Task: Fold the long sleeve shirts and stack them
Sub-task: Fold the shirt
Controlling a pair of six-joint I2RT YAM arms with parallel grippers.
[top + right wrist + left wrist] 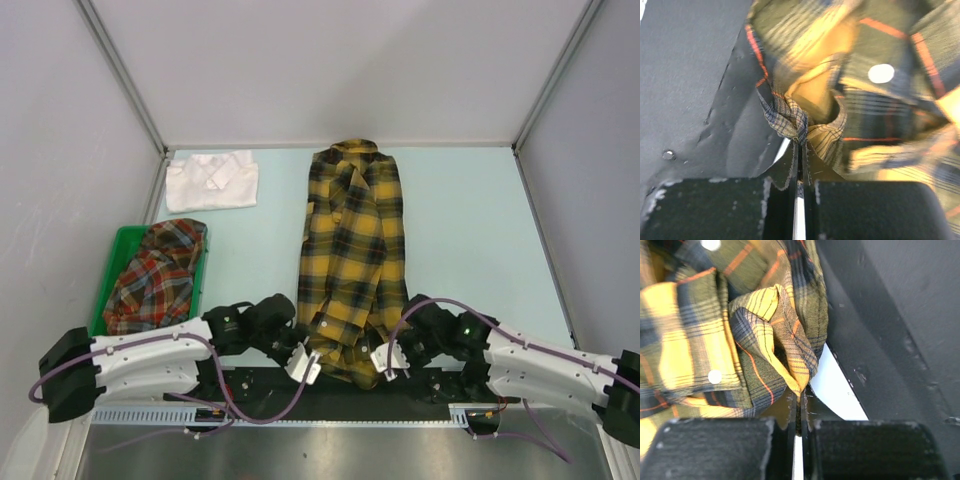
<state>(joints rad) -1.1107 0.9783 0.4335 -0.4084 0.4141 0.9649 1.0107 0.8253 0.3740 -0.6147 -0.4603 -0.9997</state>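
A yellow-and-black plaid shirt (350, 255) lies lengthwise down the middle of the table, collar at the far end, folded narrow. My left gripper (303, 367) is shut on its near left hem corner; in the left wrist view the gripper (800, 399) pinches a bunched fold of the plaid shirt (740, 340). My right gripper (385, 366) is shut on the near right hem corner; in the right wrist view the gripper (801, 145) clamps a twisted bit of the plaid shirt (875, 85). A white shirt (212, 181) lies folded at the far left. A red-orange plaid shirt (155, 275) sits crumpled in the bin.
A green plastic bin (115, 250) stands at the left edge. A black mat strip (340, 380) runs along the near table edge under both grippers. Grey walls close in the table on the left, right and far sides.
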